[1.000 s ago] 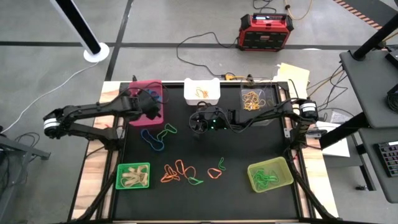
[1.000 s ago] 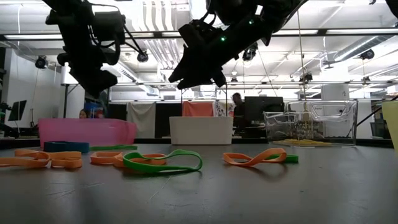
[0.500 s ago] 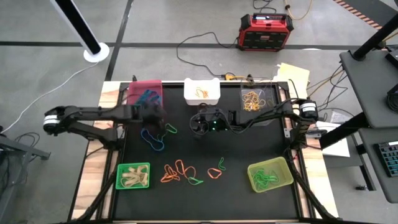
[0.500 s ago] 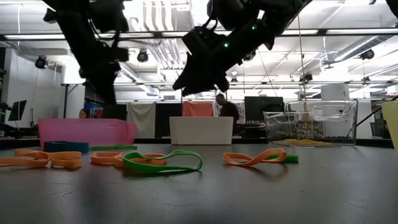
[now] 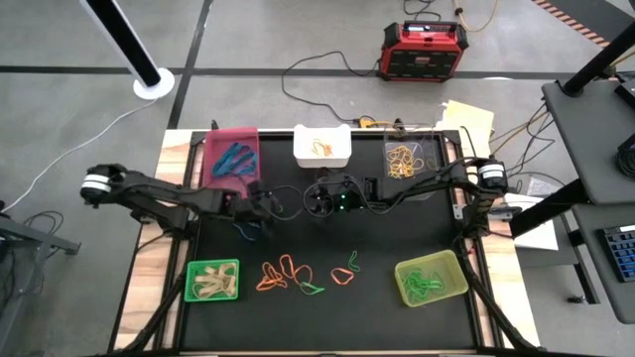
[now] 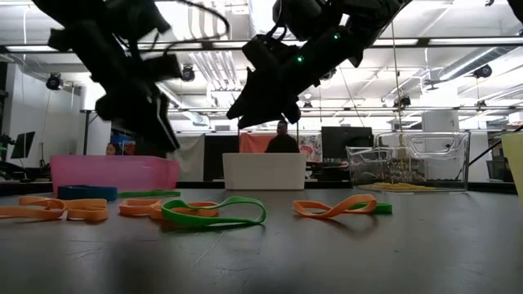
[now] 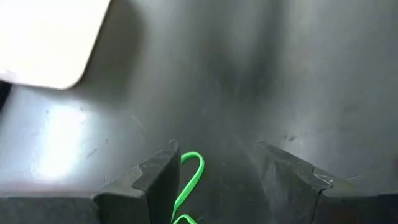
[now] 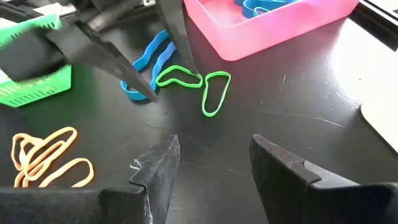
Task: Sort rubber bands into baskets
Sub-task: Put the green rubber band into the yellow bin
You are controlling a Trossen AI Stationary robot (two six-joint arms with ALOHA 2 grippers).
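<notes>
Your left claw (image 8: pixel 165 59), fingers apart, straddles a green band (image 8: pixel 179 79); the blue band (image 8: pixel 144 61) just beside it could probably snag too.

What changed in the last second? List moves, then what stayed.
The left gripper left the pink basket, where blue bands now lie, and swung out over the mat to the green band, jaws open and empty. The right gripper stayed open at mid-table; the other baskets and loose bands did not move.
</notes>
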